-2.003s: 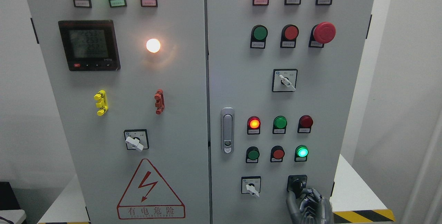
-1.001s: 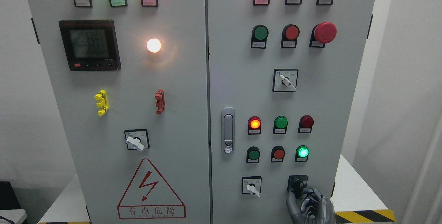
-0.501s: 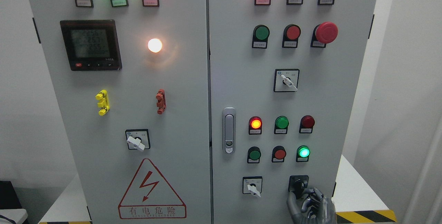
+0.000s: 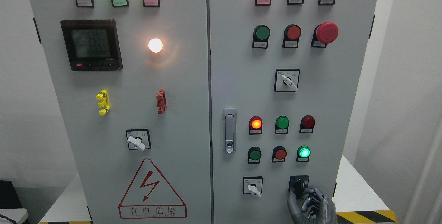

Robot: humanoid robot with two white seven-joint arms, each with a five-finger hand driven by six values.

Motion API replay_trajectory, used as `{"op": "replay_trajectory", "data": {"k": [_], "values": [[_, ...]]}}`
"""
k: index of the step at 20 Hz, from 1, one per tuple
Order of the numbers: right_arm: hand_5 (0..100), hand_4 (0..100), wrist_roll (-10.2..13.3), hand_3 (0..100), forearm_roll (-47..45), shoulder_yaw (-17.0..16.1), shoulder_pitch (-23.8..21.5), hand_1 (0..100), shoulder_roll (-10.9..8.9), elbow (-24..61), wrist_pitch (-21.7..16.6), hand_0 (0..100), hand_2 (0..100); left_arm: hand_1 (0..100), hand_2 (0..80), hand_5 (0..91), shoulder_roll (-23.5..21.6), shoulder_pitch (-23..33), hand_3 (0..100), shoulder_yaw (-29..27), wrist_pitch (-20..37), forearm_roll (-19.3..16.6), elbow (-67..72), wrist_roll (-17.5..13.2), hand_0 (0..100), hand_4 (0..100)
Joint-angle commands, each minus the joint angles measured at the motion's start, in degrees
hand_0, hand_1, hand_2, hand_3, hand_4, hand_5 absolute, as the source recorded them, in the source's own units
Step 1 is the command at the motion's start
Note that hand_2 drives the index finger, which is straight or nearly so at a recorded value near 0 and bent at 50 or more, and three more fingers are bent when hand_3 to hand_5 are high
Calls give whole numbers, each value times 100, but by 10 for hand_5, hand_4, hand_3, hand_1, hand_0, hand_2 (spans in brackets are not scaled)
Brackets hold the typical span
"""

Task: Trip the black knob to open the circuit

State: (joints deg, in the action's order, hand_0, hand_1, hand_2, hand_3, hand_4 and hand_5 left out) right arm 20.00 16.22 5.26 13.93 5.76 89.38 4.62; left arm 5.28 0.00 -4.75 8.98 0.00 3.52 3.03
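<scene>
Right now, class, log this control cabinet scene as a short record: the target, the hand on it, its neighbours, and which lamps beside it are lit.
target: black knob, bottom right of the right door
right hand: fingers curled at the knob's lower right edge; grip not clearly visible
left hand: not in view
left neighbour: white selector switch, handle pointing down-right
above target: green lamp, lit
same row: red button, unlit

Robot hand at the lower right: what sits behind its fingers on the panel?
The black knob on its square black plate. The right robot hand covers the knob's lower right, so any marks there are hidden.
</scene>
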Motion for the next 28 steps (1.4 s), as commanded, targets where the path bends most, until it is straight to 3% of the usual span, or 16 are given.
{"op": "replay_trajectory", "data": {"k": [1,28], "values": [[938,900,4,942,4,-16,-4,802,-4,-9,-163,475,586,389,0,0,-1,-44,0,0,-2,-193,0,4,120,0],[937,893,21,912,4,-104,-48,803,4,0,-163,472,545,389,0,0,-1,-44,0,0,-2,-193,0,4,120,0]]}}
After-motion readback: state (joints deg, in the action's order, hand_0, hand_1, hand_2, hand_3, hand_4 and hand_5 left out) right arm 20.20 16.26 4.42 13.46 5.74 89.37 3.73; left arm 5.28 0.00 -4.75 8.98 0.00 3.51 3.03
